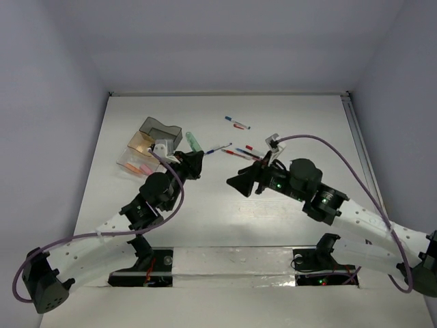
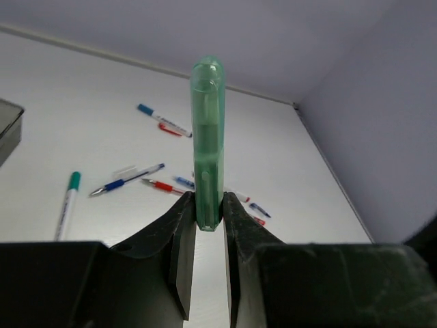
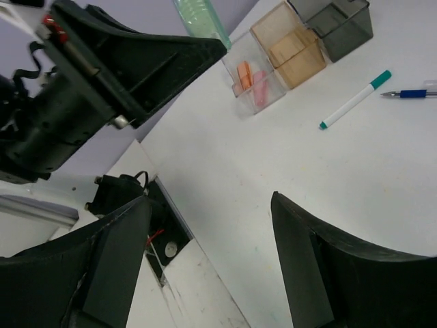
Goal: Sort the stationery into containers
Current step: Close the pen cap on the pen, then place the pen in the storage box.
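Note:
A translucent green pen (image 2: 207, 137) stands up out of my left gripper (image 2: 208, 205), whose jaws are shut on its lower end; from above it pokes out as a green pen (image 1: 193, 141) beyond the left gripper (image 1: 194, 160), just right of the containers. These are a smoky grey tray (image 1: 160, 130), a tan tray (image 1: 140, 145) and a clear tray (image 3: 252, 78) with an orange and a pink highlighter inside. My right gripper (image 3: 210, 201) hangs open over bare table, nothing between its fingers; the right gripper (image 1: 235, 181) points left toward the left arm.
Loose pens lie on the table: a teal-capped marker (image 3: 355, 100), a blue pen (image 2: 126, 180), a red pen (image 2: 162, 185), a blue-capped white marker (image 1: 237, 122). Purple cables (image 1: 341, 157) loop over both arms. The table's near edge and base slot (image 3: 160, 246) are below the right gripper.

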`<state>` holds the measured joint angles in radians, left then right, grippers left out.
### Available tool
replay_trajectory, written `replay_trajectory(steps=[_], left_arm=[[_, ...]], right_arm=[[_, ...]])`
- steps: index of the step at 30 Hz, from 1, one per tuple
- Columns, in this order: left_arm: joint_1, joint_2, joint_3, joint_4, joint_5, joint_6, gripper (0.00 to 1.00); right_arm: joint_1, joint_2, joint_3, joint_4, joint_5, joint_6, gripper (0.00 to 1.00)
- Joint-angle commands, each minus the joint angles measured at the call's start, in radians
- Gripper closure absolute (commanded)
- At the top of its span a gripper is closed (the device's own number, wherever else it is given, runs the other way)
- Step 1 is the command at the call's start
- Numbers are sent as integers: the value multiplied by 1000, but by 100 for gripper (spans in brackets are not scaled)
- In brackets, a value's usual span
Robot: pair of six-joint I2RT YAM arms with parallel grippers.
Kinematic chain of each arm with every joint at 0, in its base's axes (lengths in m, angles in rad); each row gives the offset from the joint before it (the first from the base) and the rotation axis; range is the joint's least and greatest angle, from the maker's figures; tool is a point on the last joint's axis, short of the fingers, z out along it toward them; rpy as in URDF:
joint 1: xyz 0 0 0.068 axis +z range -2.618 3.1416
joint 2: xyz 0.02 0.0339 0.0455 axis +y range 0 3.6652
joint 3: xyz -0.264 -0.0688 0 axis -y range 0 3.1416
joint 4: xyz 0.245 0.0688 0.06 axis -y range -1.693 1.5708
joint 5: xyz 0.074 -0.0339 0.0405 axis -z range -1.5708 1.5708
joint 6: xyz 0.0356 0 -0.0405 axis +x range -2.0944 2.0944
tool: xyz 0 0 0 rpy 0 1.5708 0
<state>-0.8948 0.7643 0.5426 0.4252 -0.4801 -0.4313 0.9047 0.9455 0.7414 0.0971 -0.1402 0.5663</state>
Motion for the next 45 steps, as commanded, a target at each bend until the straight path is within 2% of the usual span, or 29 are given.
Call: replay_trajectory(steps=[1, 4, 5, 8, 14, 19, 23, 26, 31, 32, 33, 36, 45], left_arm=[[65, 3, -24, 6, -57, -84, 100], [150, 33, -13, -92, -92, -156, 100], [221, 42, -10, -139, -78, -199, 100], [313, 69, -13, -187, -63, -266, 100], [485, 147, 5, -239, -64, -317, 100], [655, 231, 7, -221, 1, -343, 100], [703, 260, -4, -235, -43, -379, 98], [749, 286, -21, -207, -11, -391, 93], [778, 332, -13, -212, -5, -415, 92], [778, 336, -16, -204, -8, -417, 91], [778, 339, -21, -200, -9, -419, 85], [787, 351, -35, -178, -3, -426, 79], [796, 414, -18, -141, 11, -431, 67]], right_arm=[[-4, -77, -63, 16, 57, -2, 24], [-4, -76, -108, 1, 88, -2, 27], [-4, -70, -120, 4, 94, -2, 27], [-13, -50, -165, 29, 80, 7, 28], [-23, -28, -208, 53, 34, 12, 28], [-23, -25, -231, 53, 25, 9, 29], [-32, -50, -238, 50, 13, 3, 29], [-32, -60, -237, 33, 20, -16, 29], [-41, -53, -228, 16, 27, -32, 29], [-41, -51, -228, 13, 27, -36, 30], [-41, -53, -228, 15, 27, -37, 30], [-50, -47, -228, 19, 19, -42, 29], [-79, -47, -188, -34, 17, -88, 30]])
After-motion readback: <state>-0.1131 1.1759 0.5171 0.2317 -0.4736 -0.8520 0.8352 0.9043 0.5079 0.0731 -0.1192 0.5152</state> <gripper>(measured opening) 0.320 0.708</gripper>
